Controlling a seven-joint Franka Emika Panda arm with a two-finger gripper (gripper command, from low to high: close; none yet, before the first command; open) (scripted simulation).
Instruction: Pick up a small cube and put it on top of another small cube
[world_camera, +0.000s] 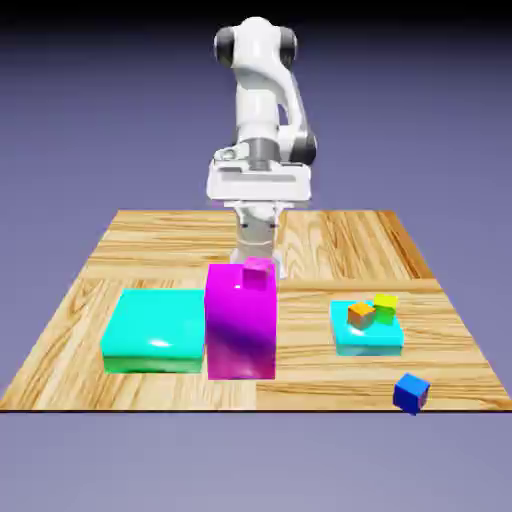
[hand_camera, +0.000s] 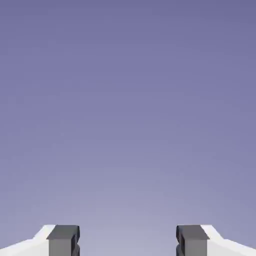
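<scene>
Right at the worktop's (world_camera: 150, 394) near edge, close to its near corner on the exterior view's right: small blue cube (world_camera: 411, 394), turned cornerwise, lowest corner drawn just over the edge line. Hard to tell whether fully supported or partly overhanging. Behind it, towards the same side edge, low cyan block (world_camera: 368, 343) bearing orange cube (world_camera: 361, 315) and yellow-green cube (world_camera: 385, 305), the latter partly hidden by the former. Near the middle, tall magenta block (world_camera: 240, 335), apparently with small magenta-pink cube (world_camera: 257, 272) on top; colours run together, so hard to make out its lower outline or exact seat. Across from there, wide green-cyan block (world_camera: 155, 325), towards the opposite side edge.

Farther back, gripper (hand_camera: 128, 240) with fingers well apart and nothing between, only backdrop in the hand view. To reach the blue cube, probably needs to come towards the near edge and across to the exterior view's right, past the magenta block, then down. Fingertips hard to pick out in the exterior view against white arm (world_camera: 257, 105).
</scene>
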